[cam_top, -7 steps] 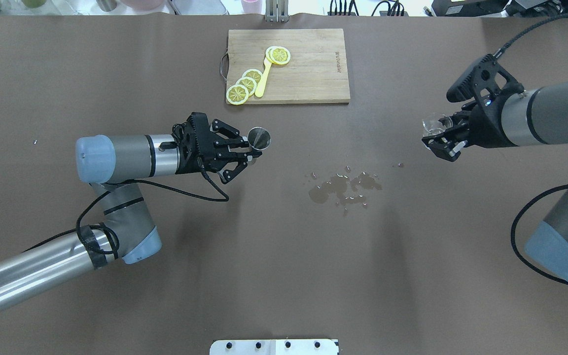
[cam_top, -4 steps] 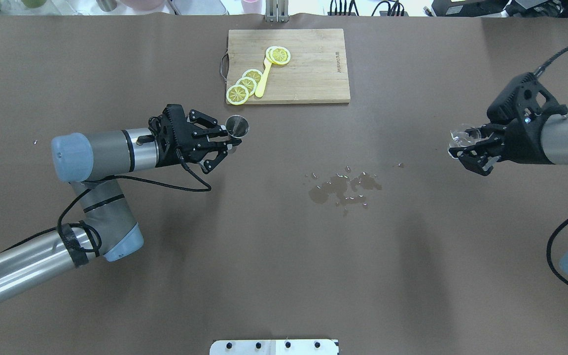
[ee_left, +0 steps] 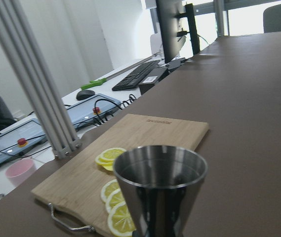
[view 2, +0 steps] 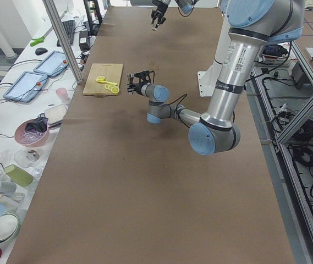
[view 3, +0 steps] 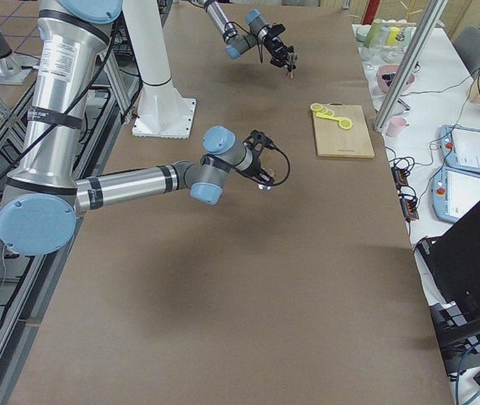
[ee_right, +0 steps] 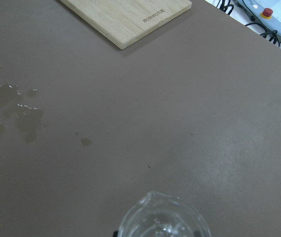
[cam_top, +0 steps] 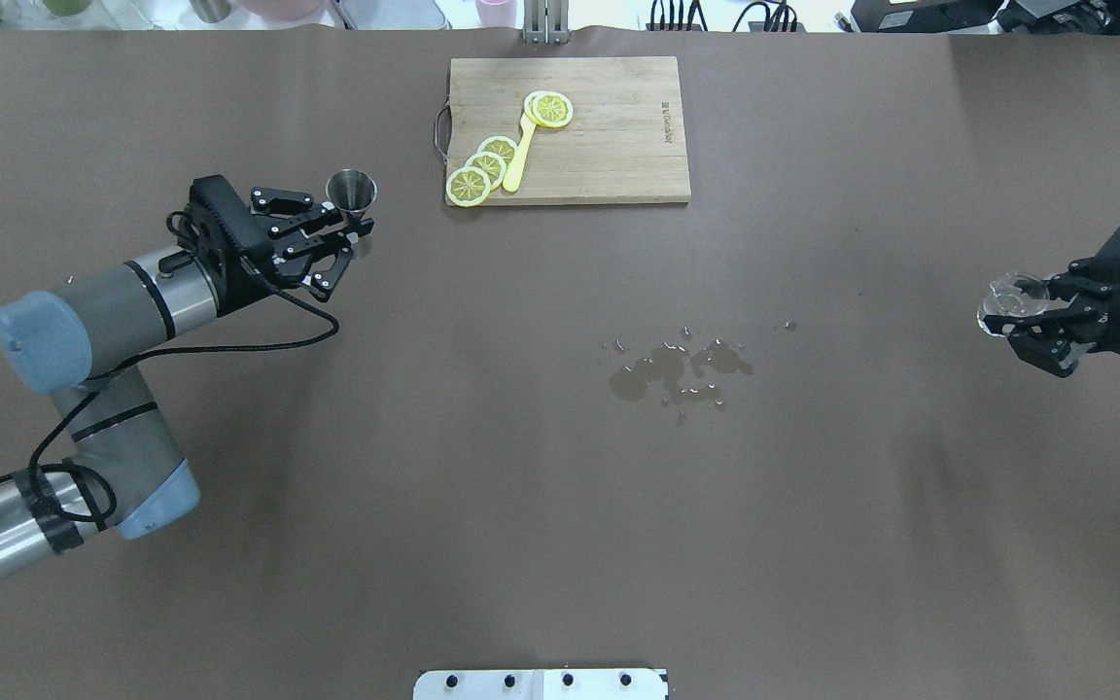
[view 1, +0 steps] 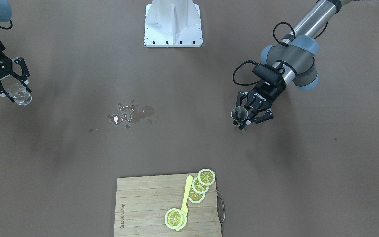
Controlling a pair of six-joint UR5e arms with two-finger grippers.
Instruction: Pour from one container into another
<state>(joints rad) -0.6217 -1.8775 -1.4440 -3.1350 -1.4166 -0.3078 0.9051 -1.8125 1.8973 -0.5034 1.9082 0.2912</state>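
My left gripper (cam_top: pixel 354 231) is shut on the steel jigger (cam_top: pixel 351 192), which stands upright just left of the cutting board; the same jigger (view 1: pixel 239 114) shows in the front view beside that gripper (view 1: pixel 244 123), and its open top (ee_left: pixel 159 183) fills the left wrist view. Far off at the table's right side, my right gripper (cam_top: pixel 1025 332) is shut on the clear glass cup (cam_top: pixel 1009 299), held upright above the table. The cup (view 1: pixel 19 93) sits between the gripper's fingers (view 1: pixel 15 94) in the front view, and its rim (ee_right: pixel 162 219) shows in the right wrist view.
A wooden cutting board (cam_top: pixel 609 136) with lemon slices (cam_top: pixel 482 167) and a yellow spoon (cam_top: pixel 519 154) lies at the far middle. A wet spill (cam_top: pixel 677 369) marks the brown table between the arms. The robot's white base (view 1: pixel 173 24) stands at the near edge.
Both arms have drawn apart: the left gripper carried the jigger left and farther back, the right gripper carried the glass cup right and a little nearer.
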